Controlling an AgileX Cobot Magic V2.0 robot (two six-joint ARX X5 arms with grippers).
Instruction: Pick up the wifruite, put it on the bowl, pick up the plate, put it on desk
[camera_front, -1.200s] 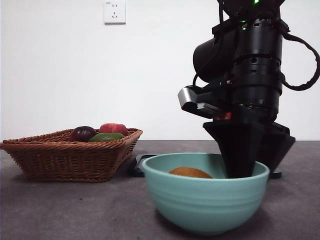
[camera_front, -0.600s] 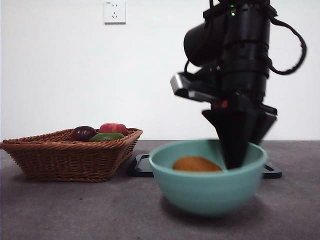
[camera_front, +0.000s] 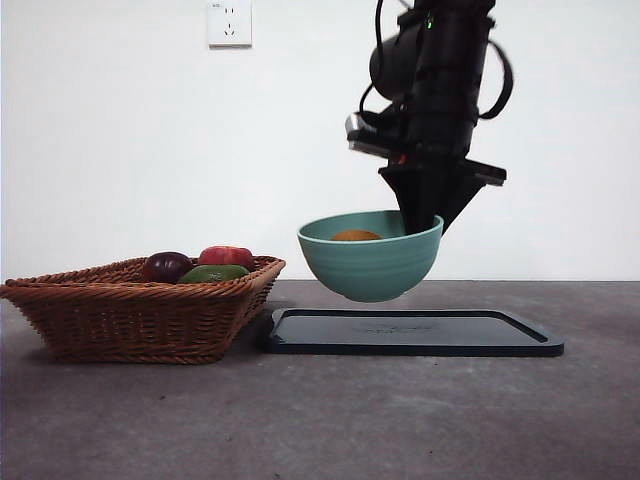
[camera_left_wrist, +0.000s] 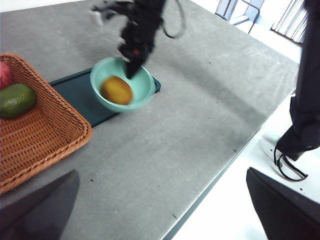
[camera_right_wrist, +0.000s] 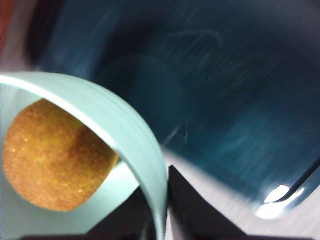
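Note:
My right gripper is shut on the right rim of the pale teal-green bowl and holds it in the air above the black tray. The orange-brown wifruite lies inside the bowl. The right wrist view shows the jaws pinching the bowl's rim, one inside and one outside, with the wifruite beside them. The left wrist view shows the bowl, the wifruite and the right gripper from afar. My left gripper is open and empty, away from them, above the desk.
A brown wicker basket with a dark purple, a red and a green fruit stands at the left, next to the tray. The tray lies under the bowl. The desk's edge runs close to my left gripper.
My right gripper has lifted the bowl with the wifruite off the desk near the camera and carried it up and back, over the black tray.

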